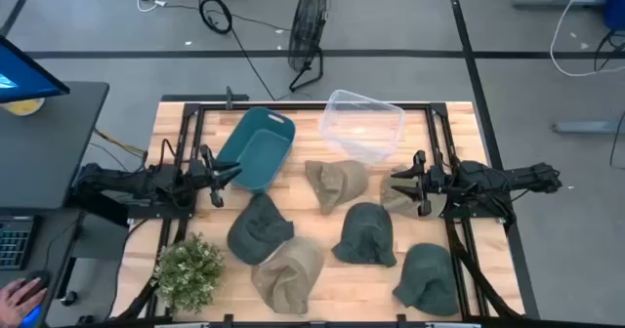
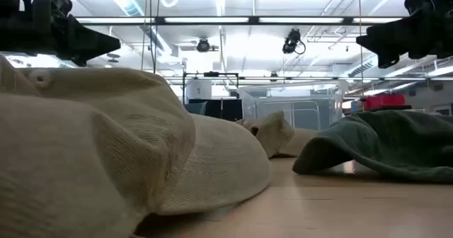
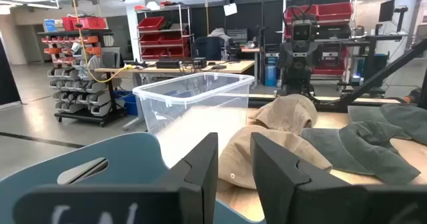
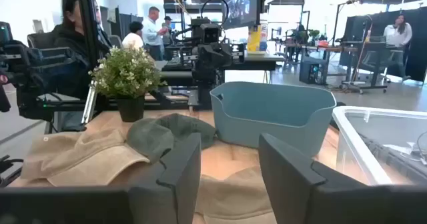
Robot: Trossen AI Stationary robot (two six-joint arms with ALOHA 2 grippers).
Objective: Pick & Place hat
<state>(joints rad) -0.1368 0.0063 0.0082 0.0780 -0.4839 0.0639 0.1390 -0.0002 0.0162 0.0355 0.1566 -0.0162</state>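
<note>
Several hats lie flat on the wooden table: tan ones (image 1: 335, 182) (image 1: 288, 274) and dark green ones (image 1: 259, 225) (image 1: 366, 235) (image 1: 427, 279). Another tan hat (image 1: 398, 199) lies under my right gripper (image 1: 400, 182), which hovers above it, open and empty, pointing level toward the table's left. My left gripper (image 1: 220, 177) hovers at the left, beside the teal bin (image 1: 256, 147), pointing level toward the right; it is open, with nothing between its fingers (image 3: 200, 174). In the right wrist view the gap (image 4: 230, 177) shows a tan hat (image 4: 233, 191), bare table and part of the teal bin.
A clear plastic bin (image 1: 363, 123) stands at the far middle, right of the teal bin. A potted plant (image 1: 188, 265) sits at the near left corner. A black frame (image 1: 293, 103) borders the table. People stand in the room beyond.
</note>
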